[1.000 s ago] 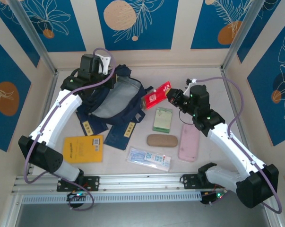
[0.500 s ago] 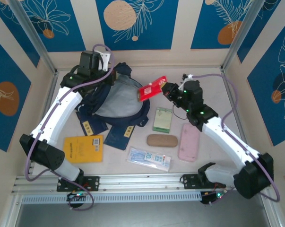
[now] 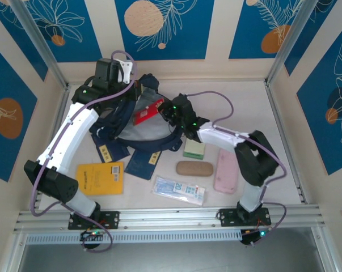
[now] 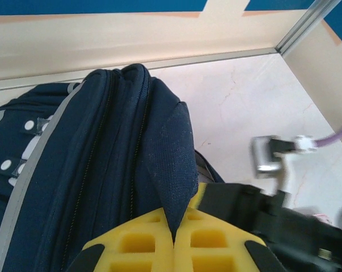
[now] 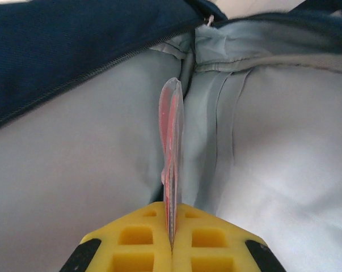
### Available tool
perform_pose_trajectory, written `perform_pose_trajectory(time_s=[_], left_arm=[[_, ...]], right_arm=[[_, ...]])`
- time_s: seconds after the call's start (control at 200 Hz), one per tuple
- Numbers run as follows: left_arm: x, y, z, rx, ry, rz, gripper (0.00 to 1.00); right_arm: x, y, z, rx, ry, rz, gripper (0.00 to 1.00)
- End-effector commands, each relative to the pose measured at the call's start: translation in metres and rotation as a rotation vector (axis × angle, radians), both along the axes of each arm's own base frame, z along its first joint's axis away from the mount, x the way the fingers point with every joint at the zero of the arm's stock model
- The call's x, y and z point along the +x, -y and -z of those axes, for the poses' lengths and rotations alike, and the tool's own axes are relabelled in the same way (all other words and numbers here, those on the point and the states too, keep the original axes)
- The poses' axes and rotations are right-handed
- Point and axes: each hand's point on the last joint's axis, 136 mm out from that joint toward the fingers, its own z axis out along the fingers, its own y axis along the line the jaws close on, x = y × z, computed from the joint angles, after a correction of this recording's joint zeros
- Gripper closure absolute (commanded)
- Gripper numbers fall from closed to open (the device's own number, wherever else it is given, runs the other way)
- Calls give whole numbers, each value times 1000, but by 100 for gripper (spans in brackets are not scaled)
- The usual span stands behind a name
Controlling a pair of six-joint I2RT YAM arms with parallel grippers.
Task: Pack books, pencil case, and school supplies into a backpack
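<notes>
Backpack [image 4: 102, 170]: lying far left, mouth lifted open so supplies could be slid in.
Left gripper [image 4: 173, 241]: clamped shut on the navy rim flap [image 4: 173, 153].
Right gripper [image 5: 171, 241]: closed on a red packet [image 5: 172, 141], held edge-on inside the mouth over the grey lining [image 5: 74, 170].
Writing: packet's white print and the navy books' [image 3: 142, 164] yellow labels couldn't be read.

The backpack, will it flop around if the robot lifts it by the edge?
Probably floppy: the backpack cloth bunches into a peak where the left gripper pinches it, and its grey lining wrinkles. It likely won't roll, lying spread on the table.
</notes>
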Motion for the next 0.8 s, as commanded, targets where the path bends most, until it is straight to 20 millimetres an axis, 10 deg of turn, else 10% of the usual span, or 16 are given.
perform_pose_trajectory(time_s=[0.0, 0.255, 0.37, 0.795], left_arm=[[2, 9, -64, -104, 169, 47, 100], [0, 13, -73, -128, 188, 76, 100], [2, 10, -70, -108, 192, 62, 100], [15, 2, -48, -102, 143, 14, 100]], right_arm=[[20, -27, -7, 56, 25, 17, 100], [50, -86, 43, -27, -69, -81, 94], [54, -107, 45, -73, -79, -188, 42], [-1, -57, -23, -414, 152, -398, 25]])
